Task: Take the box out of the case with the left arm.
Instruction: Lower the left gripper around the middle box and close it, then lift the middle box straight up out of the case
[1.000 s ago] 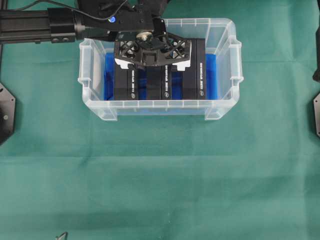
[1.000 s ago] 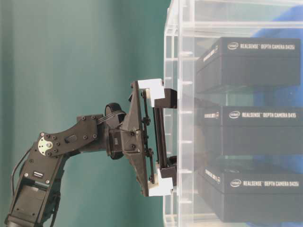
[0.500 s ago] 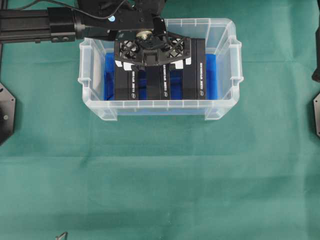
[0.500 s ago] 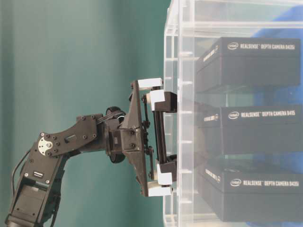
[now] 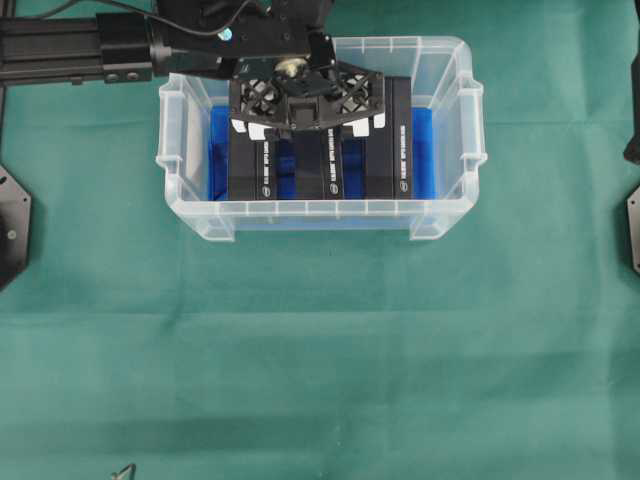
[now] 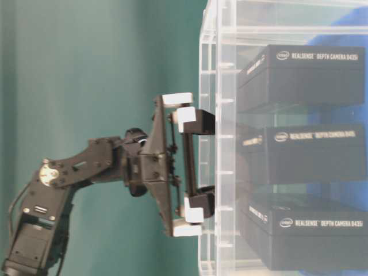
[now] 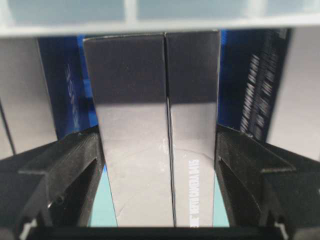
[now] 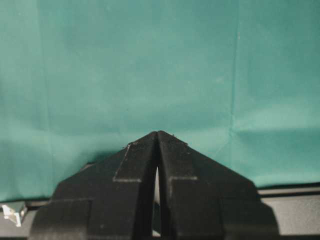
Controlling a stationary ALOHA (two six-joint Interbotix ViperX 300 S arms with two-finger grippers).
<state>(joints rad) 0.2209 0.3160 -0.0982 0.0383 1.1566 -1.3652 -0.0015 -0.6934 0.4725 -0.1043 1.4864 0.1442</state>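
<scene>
The clear case [image 5: 320, 208] with its blue floor stands at the back of the green cloth and holds three black boxes side by side. My left gripper [image 5: 305, 127] reaches down into it from the far side. It is shut on the middle box [image 5: 318, 168], with one finger on each long side. In the left wrist view the box [image 7: 155, 125] fills the gap between the black fingers [image 7: 75, 165], which press against both its faces. From table level the left gripper [image 6: 201, 161] straddles the middle box [image 6: 310, 155] behind the case wall [image 6: 210, 57]. My right gripper [image 8: 157, 135] is shut and empty over bare cloth.
A left box [image 5: 250, 170] and a right box [image 5: 392, 140] flank the held one closely inside the case. The case's blue lining [image 5: 422, 150] shows at the right end. Green cloth [image 5: 320, 350] spreads in front of the case. Black mounts [image 5: 12, 225] sit at the side edges.
The left jaws have closed in from wide apart onto the middle box's sides. The gripper and that box have since shifted slightly; the other two boxes have stayed put.
</scene>
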